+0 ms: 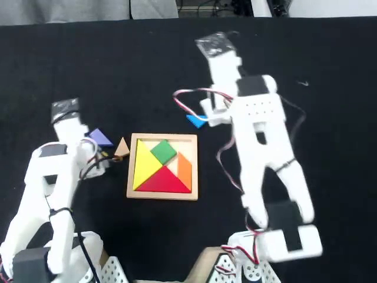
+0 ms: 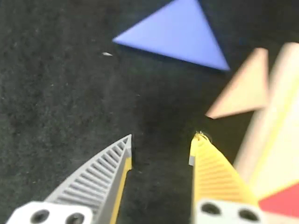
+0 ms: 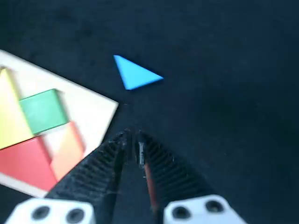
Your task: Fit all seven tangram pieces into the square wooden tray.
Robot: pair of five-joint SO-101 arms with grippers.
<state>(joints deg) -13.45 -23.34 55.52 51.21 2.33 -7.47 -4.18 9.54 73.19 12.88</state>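
Note:
The square wooden tray lies mid-table and holds a yellow triangle, a green square, an orange piece and a red triangle. Left of the tray lie a tan triangle and a purple triangle. My left gripper stands open low over the black cloth, short of the purple triangle and tan triangle. A blue triangle lies beyond the tray's upper right corner. My right gripper is shut and empty, just before it, beside the tray.
Black cloth covers the whole table. The right arm stretches from its base at the near right edge up past the tray's right side. The left arm runs along the near left.

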